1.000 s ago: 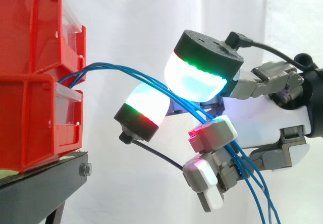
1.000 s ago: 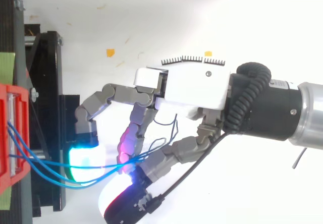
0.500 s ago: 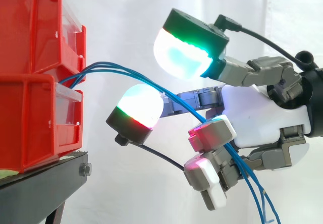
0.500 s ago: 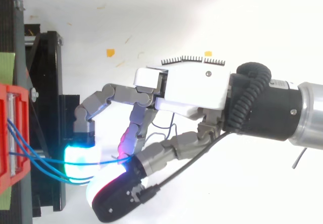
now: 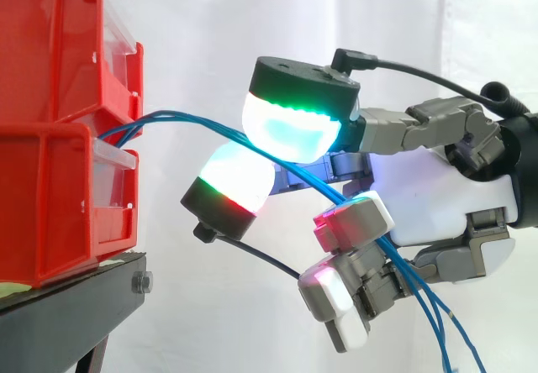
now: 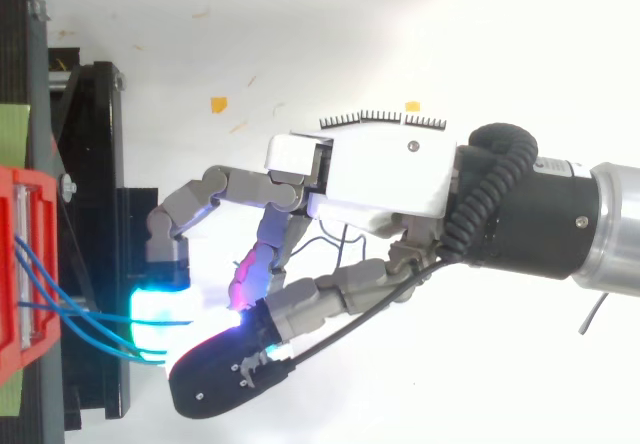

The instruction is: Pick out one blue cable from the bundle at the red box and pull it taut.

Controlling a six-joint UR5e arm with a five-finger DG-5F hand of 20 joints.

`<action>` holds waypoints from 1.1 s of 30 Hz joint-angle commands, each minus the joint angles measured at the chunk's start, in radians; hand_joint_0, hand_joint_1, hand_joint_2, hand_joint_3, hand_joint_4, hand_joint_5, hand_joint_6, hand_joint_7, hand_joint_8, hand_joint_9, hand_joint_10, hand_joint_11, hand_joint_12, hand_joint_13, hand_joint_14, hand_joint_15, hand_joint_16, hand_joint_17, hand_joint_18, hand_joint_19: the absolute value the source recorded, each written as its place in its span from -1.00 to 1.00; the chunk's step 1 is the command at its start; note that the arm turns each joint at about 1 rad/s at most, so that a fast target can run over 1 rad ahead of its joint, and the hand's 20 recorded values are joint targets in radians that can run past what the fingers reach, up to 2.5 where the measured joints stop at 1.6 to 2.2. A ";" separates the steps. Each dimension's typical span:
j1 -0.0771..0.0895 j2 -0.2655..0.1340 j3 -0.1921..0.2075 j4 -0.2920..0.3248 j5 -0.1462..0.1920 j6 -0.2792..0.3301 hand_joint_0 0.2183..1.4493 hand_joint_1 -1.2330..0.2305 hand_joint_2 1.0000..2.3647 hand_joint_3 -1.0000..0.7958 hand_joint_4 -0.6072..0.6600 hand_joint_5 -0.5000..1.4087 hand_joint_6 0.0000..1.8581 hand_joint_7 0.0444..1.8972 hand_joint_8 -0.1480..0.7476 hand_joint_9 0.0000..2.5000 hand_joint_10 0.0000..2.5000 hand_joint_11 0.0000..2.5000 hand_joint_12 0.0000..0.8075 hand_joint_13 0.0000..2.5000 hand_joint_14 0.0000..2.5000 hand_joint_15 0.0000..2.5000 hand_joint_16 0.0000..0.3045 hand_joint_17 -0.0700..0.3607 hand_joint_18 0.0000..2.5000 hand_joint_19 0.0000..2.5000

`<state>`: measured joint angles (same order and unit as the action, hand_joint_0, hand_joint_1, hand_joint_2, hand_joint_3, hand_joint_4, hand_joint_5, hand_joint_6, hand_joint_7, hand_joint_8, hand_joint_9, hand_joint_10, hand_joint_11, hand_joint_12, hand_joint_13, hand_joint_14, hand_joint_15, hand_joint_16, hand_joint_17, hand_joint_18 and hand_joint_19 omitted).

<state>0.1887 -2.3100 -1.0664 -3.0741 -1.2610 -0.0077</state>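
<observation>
Side view; hand point(image 5: 437, 197); rounded pads point(image 5: 290, 125) pinch thin blue cables point(image 5: 193, 119)

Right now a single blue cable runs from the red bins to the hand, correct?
Not quite. Several blue cables, not one, run from the red bins to the hand. The side view shows separate strands leaving the bins together and fanning out below the hand.

Blue cables point(image 5: 172, 115) run off bottom edge
</observation>
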 commanded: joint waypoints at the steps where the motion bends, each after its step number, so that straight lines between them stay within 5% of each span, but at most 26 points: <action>1: 0.000 0.000 0.000 0.000 0.000 0.000 -0.31 -0.55 -0.97 -0.10 -0.16 -0.58 -0.03 -0.04 -0.02 0.07 -0.97 -0.28 -0.19 -0.17 -0.98 -0.46 -0.71 -0.21 -0.35 -0.47; 7: 0.000 0.000 0.000 0.000 0.000 0.000 -0.11 -0.60 -0.99 -0.33 -0.35 -0.60 -0.01 0.04 -0.08 0.01 -0.97 -0.29 -0.17 -0.22 -0.98 -0.47 -0.73 -0.25 -0.42 -0.50; 11: 0.002 0.000 0.000 0.000 0.002 0.000 -0.03 -0.61 -1.00 -0.44 -0.43 -0.60 -0.02 0.29 -0.08 0.00 -0.97 -0.29 -0.17 -0.24 -0.98 -0.48 -0.73 -0.25 -0.44 -0.50; 33: 0.000 0.000 0.000 -0.003 0.003 0.002 -0.32 -0.67 -1.00 -0.44 -0.29 -0.56 -0.02 0.04 -0.11 0.05 -0.97 -0.29 -0.18 -0.23 -0.98 -0.48 -0.72 -0.23 -0.37 -0.50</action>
<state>0.1892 -2.3102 -1.0660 -3.0767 -1.2579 -0.0061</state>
